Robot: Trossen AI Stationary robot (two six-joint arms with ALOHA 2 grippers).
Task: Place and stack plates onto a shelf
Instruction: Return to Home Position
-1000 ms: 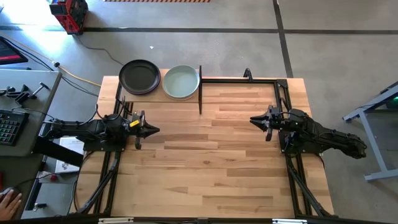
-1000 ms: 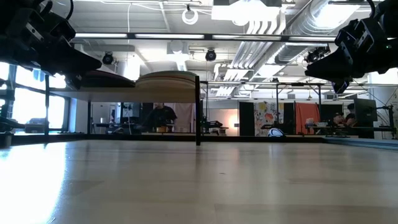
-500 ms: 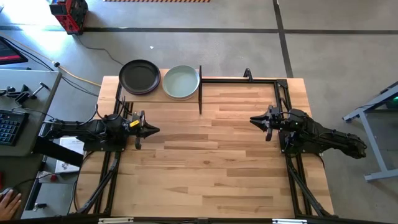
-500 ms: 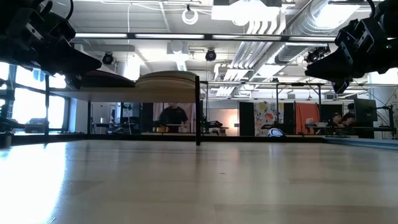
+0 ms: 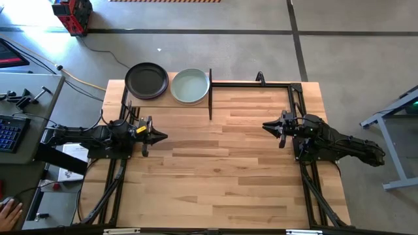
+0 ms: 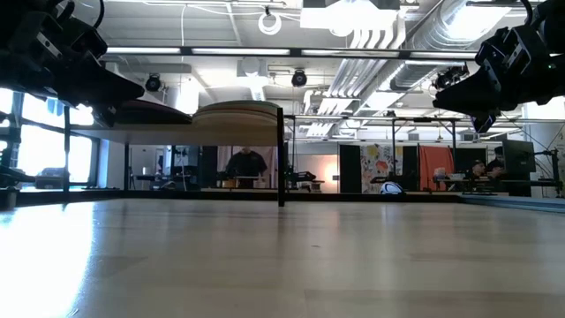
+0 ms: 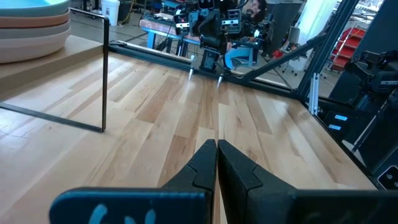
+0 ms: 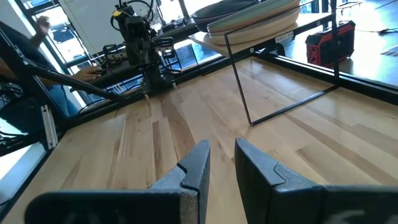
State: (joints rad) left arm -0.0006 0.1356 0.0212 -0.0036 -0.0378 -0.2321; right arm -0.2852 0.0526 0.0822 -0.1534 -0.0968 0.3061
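Nothing on the bench [image 5: 222, 170] has moved since a second ago; both arms sit as they did. The left hand [image 5: 157, 136], at the middle left of the high view, has its fingers pressed together and holds nothing. The right hand [image 5: 266, 126], at the middle right, has its fingers a little apart and is empty too. Two piles stand on the shelf [image 5: 164, 102] at the upper left, a black plate [image 5: 146, 79] on top of one and a green plate [image 5: 190, 85] on the other. Both are nearer the left hand. I think the stacking is done.
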